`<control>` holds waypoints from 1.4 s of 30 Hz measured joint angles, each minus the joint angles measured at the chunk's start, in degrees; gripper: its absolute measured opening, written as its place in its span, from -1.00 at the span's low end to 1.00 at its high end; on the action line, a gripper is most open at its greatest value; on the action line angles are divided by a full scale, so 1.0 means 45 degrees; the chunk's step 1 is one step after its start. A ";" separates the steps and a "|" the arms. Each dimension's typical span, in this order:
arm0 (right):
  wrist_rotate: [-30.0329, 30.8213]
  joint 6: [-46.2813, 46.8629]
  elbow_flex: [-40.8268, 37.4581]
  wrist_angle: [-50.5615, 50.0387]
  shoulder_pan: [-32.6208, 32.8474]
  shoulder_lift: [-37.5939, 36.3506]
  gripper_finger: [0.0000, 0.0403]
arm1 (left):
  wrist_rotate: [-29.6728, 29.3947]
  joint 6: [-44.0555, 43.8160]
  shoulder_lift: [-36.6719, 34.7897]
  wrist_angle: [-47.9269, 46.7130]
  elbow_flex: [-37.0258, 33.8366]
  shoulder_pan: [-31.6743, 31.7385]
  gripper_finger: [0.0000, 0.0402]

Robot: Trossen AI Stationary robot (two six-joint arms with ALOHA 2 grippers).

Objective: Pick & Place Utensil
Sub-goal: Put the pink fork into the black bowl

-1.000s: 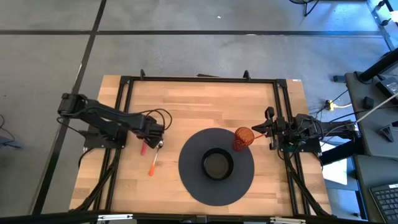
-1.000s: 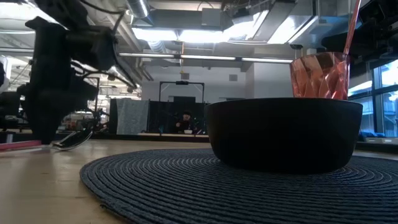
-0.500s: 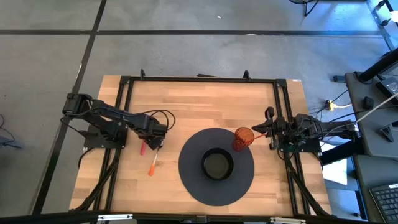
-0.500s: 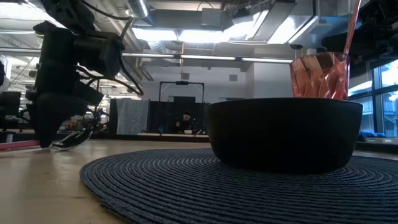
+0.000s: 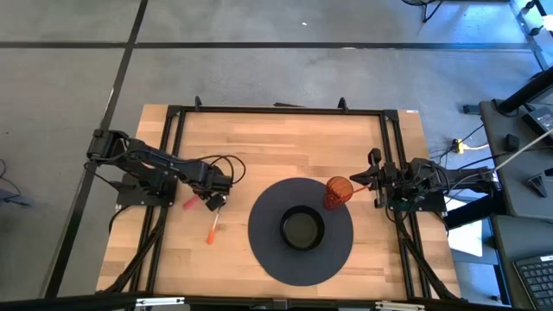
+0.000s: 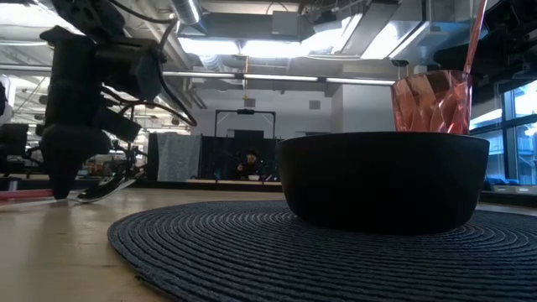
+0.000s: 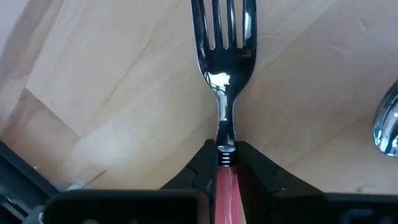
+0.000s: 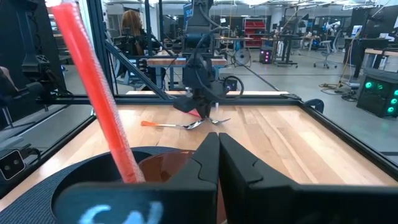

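- Your left gripper point(image 5: 213, 195) sits over the table point(image 5: 276, 138) at about 9 o'clock from the round mat point(image 5: 301, 231), well apart from the mat's edge.
- In the left wrist view its fingers point(image 7: 200, 168) are pinched on the pink handle of a fork point(image 7: 225, 74), right where the handle meets the steel neck; the tines point forward over bare wood.
- In the high view you see only the fork's pink handle sticking out at the gripper's 8 o'clock side; you cannot tell from there whether the tines touch the table.
- In the low view the left gripper point(image 6: 60, 180) reaches down to the tabletop, with the fork's steel end just beside it.
- A spoon point(image 5: 212, 230) with an orange handle lies on the wood at 6 o'clock of the left gripper, near it but apart; its bowl shows at the edge of the left wrist view point(image 7: 387, 127).
- The bowl point(image 5: 301, 228) sits at the mat's centre.
- The red cup point(image 5: 336, 192) stands on the mat at 1 o'clock of the bowl, with a red straw point(image 8: 93, 87) in it.
- Your right gripper point(image 5: 377, 179) waits at 3 o'clock of the cup, with its fingers point(image 8: 202, 158) pressed together and holding nothing.
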 joint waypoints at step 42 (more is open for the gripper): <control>0.0005 -0.0018 0.0000 0.0000 -0.0003 -0.0003 -0.99 | -0.6340 0.9928 0.4202 -0.3136 1.1241 -0.3299 -0.84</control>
